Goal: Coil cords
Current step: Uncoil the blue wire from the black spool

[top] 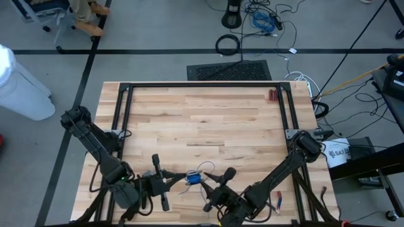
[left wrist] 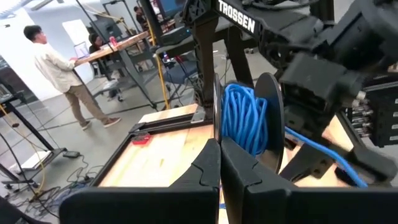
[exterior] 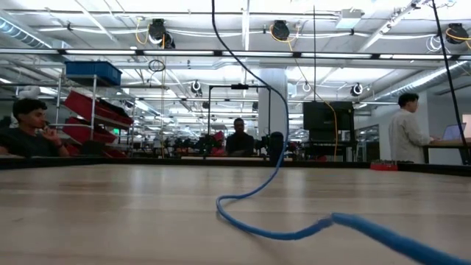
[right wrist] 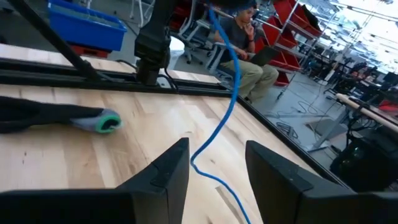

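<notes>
Near the worktop [top: 202,120]'s front edge, the left gripper [left wrist: 219,163] is clamped together on the spool rim [left wrist: 216,115], keeping the coiled blue cord [left wrist: 244,121] upright for winding. The right gripper [right wrist: 216,165] stands apart, straddling the loose tail [right wrist: 219,134] without gripping.

A robotics lab: rows of workbenches [exterior: 221,156], red bins [exterior: 96,110], people [exterior: 405,129] at desks.
</notes>
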